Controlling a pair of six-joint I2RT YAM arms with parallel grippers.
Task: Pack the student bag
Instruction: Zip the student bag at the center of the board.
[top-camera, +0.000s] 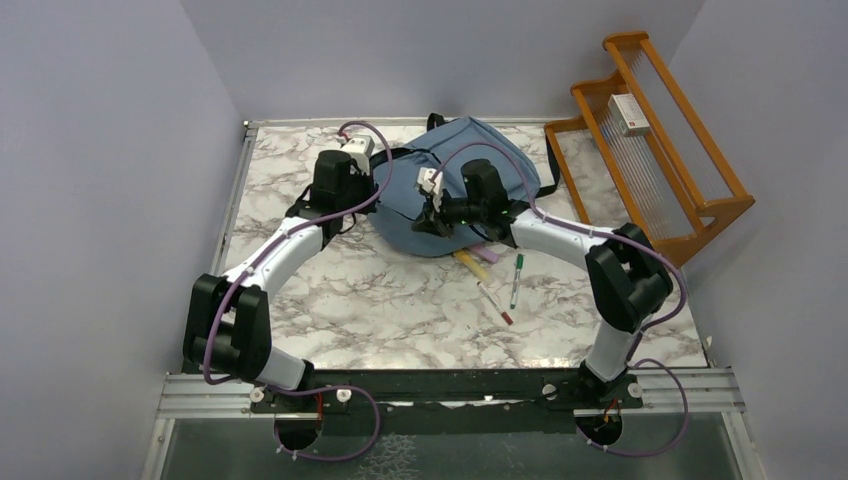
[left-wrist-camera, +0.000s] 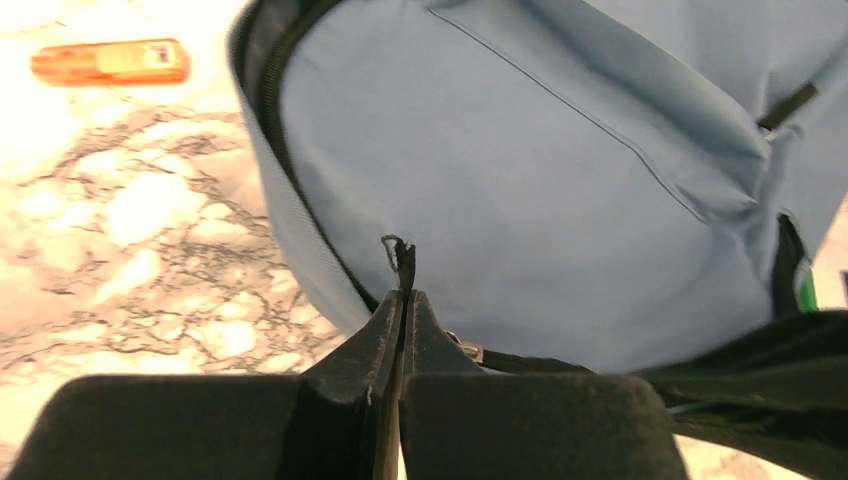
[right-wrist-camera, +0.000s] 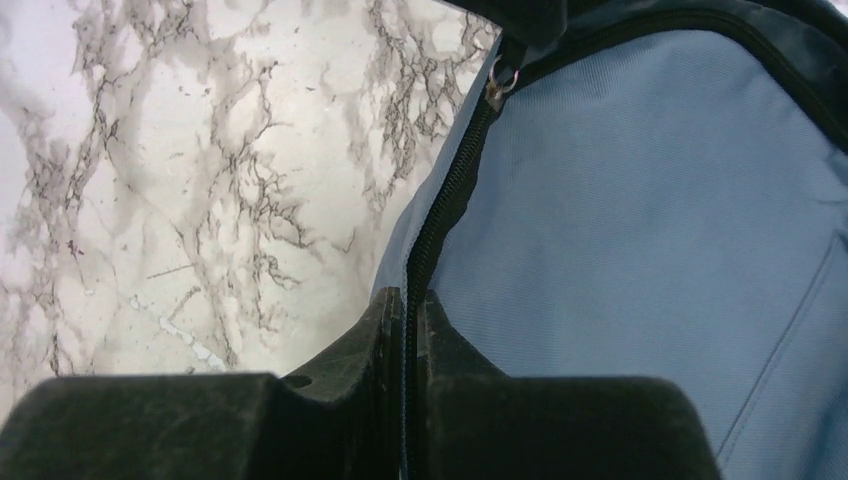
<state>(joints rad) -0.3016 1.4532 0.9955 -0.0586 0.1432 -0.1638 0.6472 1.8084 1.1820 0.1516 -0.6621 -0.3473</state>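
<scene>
Fingers of the left gripper are squeezing tight on a little black pull at the edge of the bag. The right gripper is pinching tight too, biting the bag's edge right on the zip. From the right fingers the zip is running away along the bag's rim, up to a silver slider. I think the next move is opening the zip, so one arm should be holding the cloth while the other is tugging along that line, not across it. Both arms are right at the bag. The bag is lying flat at the far middle of the table, which is looking like marble. Some pens are lying just beside the bag, near the right arm. A wooden rack is standing off to the right, and plain walls are closing in the sides.
</scene>
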